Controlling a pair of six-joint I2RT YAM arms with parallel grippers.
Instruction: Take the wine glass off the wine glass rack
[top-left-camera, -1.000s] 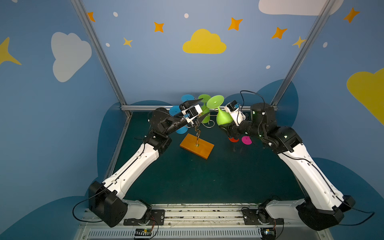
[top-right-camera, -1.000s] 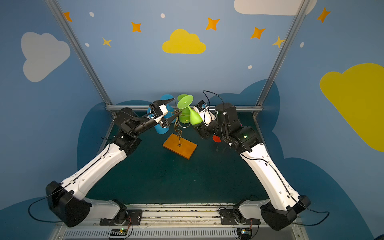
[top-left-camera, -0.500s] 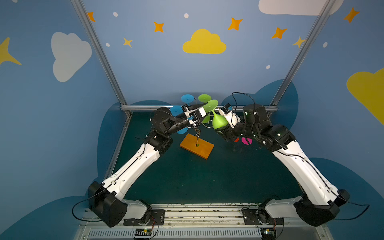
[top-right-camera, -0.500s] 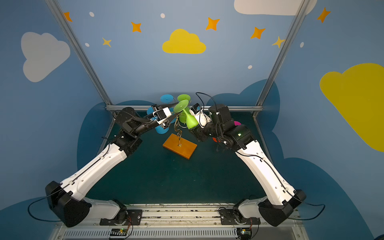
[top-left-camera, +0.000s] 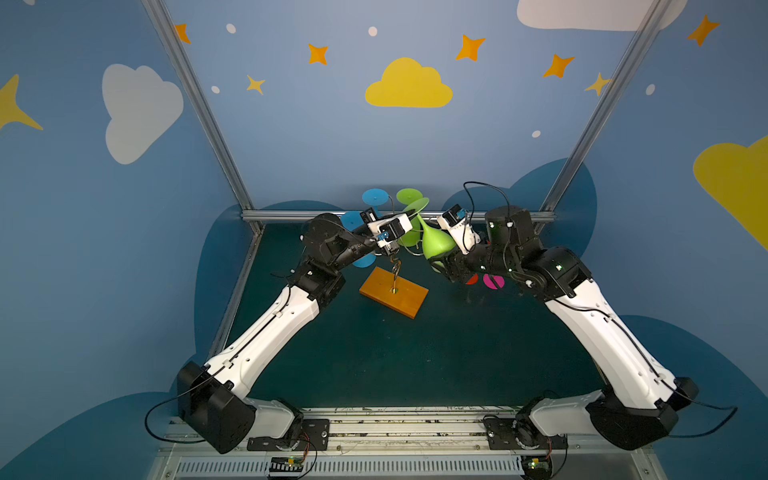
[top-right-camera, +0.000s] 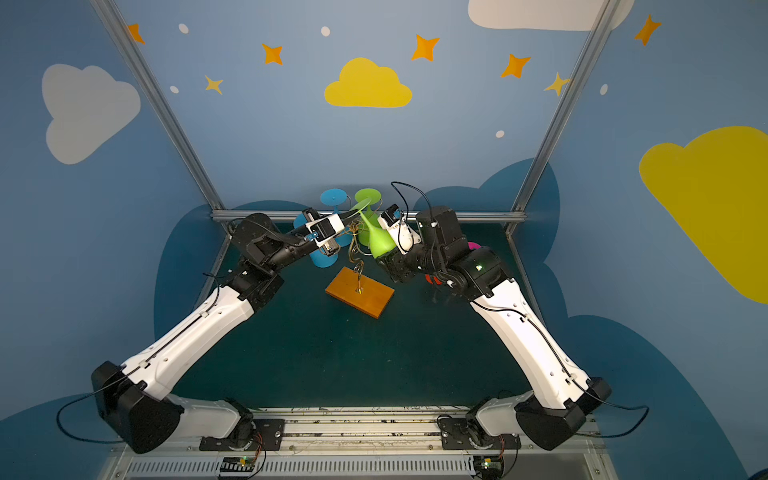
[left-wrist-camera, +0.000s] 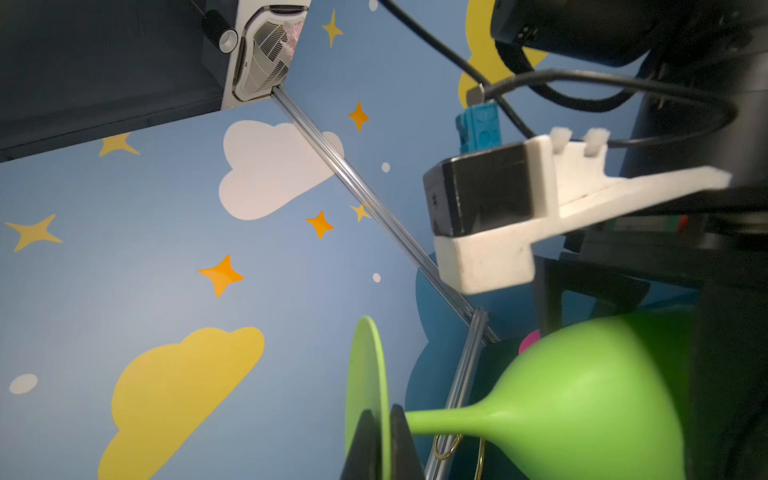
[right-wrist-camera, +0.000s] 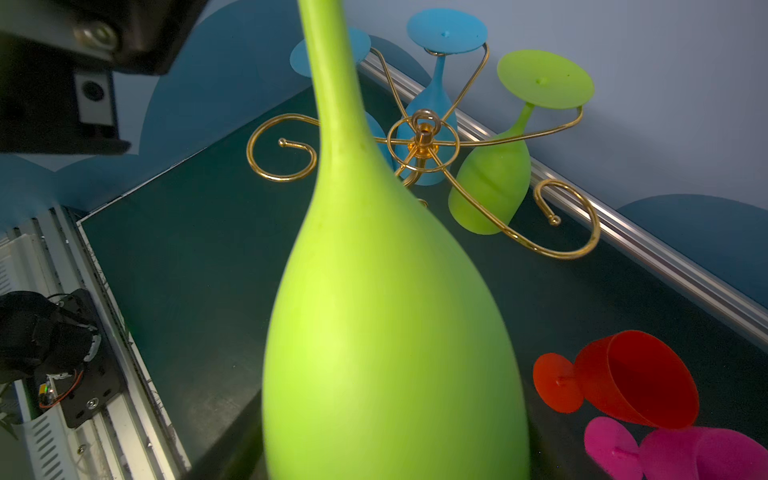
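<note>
wine glass (left-wrist-camera: 582, 386) in lime green is pinched at its round foot by the left gripper (left-wrist-camera: 380, 440), jaws clamped tight on the disc. right gripper (top-left-camera: 444, 259) has its jaws spread around the bowl end, holding it off the wine glass rack (right-wrist-camera: 424, 141). rack sits mid desk toward the back edge, another green glass (right-wrist-camera: 498, 183) and blue glasses (right-wrist-camera: 432, 108) hanging on it. red glass (right-wrist-camera: 623, 382) and pink glass (right-wrist-camera: 685, 453) lie on the desk near the right edge.

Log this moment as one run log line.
left claw: shut on foot of lime-green plastic wine glass | right claw: holding its bowl | glass: seemingly clear of gold wire rack
</note>
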